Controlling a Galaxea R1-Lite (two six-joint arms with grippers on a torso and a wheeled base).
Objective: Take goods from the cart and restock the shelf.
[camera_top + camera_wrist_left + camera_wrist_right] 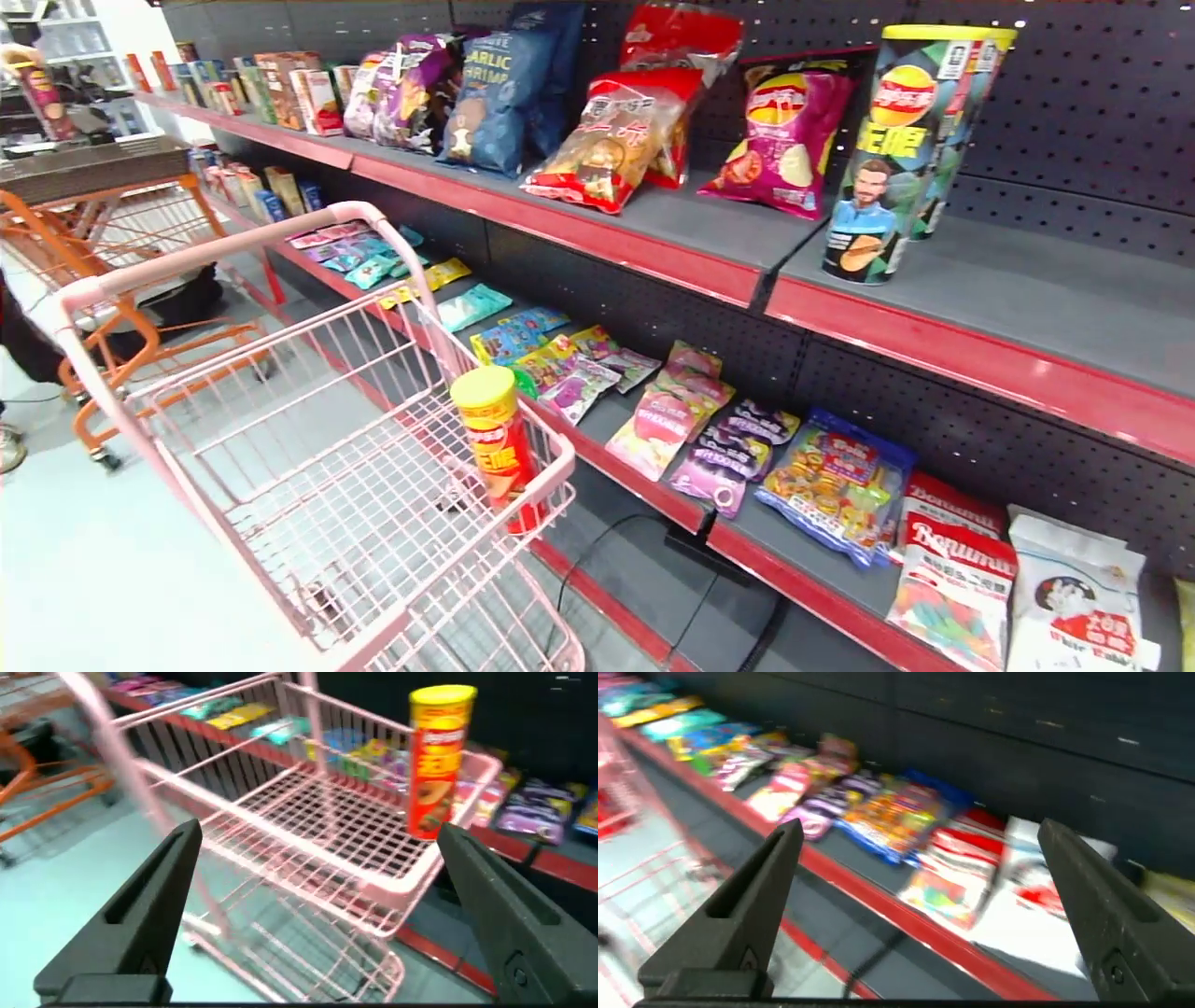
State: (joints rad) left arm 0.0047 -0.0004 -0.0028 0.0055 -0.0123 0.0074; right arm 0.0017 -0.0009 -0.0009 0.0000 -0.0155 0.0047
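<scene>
A red chip can with a yellow lid (498, 439) (437, 758) stands upright in the pink wire cart (308, 448) (318, 831), against the cart's rim nearest the shelf. The upper shelf (980, 280) carries a tall dark chip can (901, 149) and several chip bags (784, 140). My left gripper (322, 905) is open and points level toward the cart, some way short of the red can, with nothing between its fingers. My right gripper (924, 905) is open in front of the lower shelf (878, 891), pointing toward the candy packets (887, 821).
The lower shelf (747, 537) is lined with flat snack packets (831, 481). An orange cart (103, 252) stands behind the pink one at the far left. A black cable (653, 560) runs on the floor under the shelf. Open floor lies left of the pink cart.
</scene>
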